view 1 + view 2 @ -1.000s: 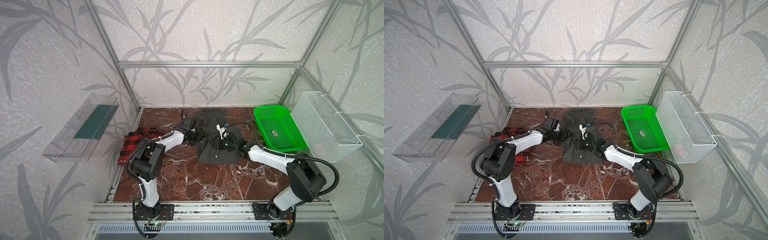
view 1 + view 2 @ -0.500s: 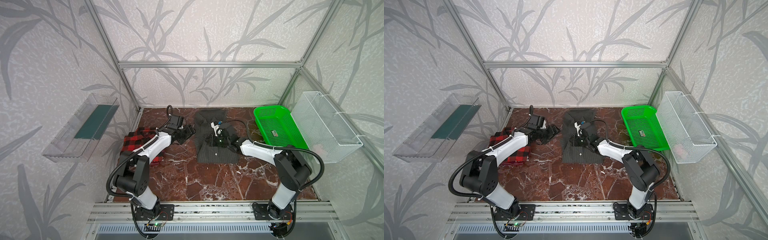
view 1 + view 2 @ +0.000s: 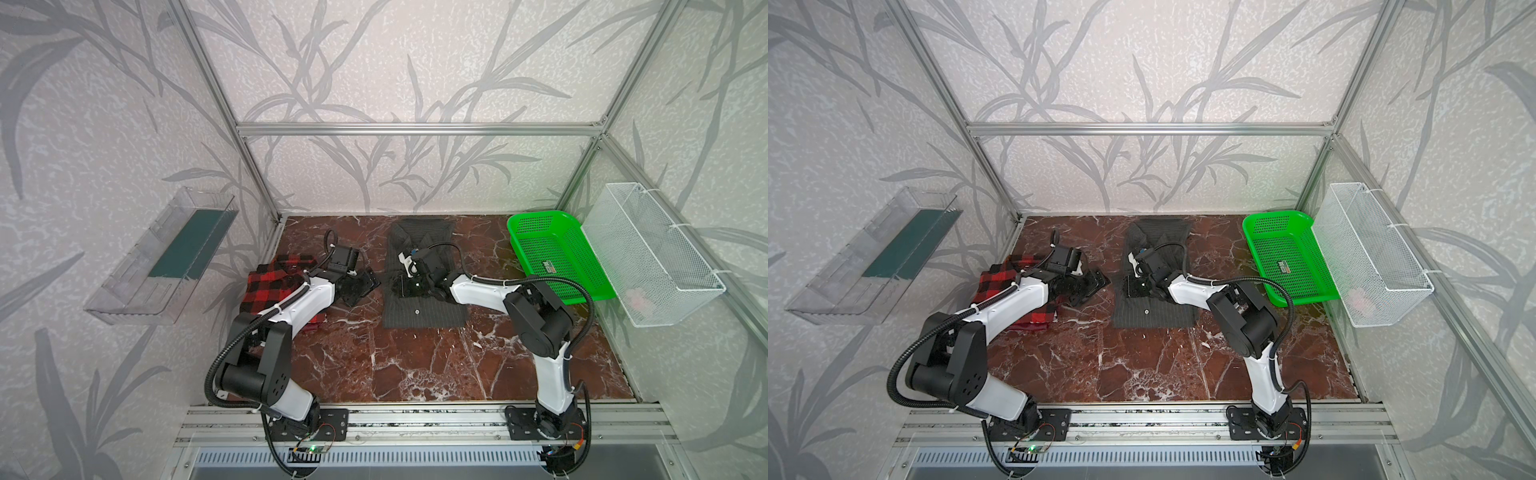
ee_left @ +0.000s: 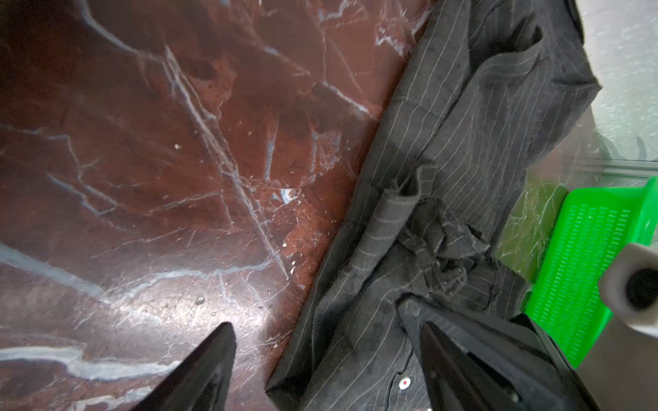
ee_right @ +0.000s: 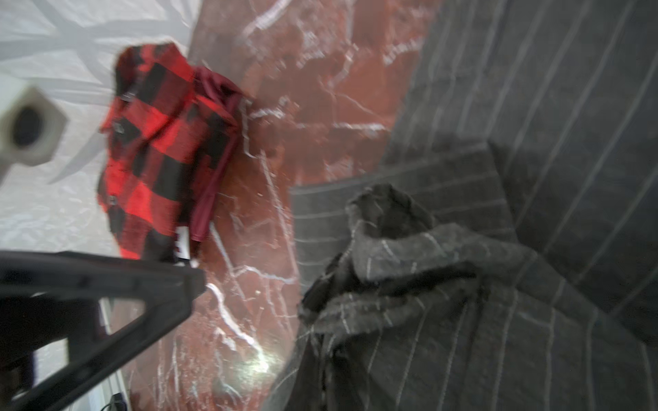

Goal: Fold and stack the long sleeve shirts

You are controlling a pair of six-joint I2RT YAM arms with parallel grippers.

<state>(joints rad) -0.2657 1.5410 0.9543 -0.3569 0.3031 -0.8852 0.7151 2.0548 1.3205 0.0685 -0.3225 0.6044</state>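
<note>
Wide marble table [image 3: 374,365], two shirts on it. The charcoal pinstripe shirt [image 3: 419,311] lies mid-table toward the far edge, folded into a long panel, with a cuff end bunched on top, so I'd call that fold half done. The red plaid shirt [image 3: 270,286] sits by the left edge and looks folded. Nothing is stacked yet. The right arm stretches low over the charcoal, right gripper [image 3: 402,286] at the bunch, its grip unreadable. The left gripper [image 3: 368,286] hovers, jaws spread, over bare table between the shirts.
</note>
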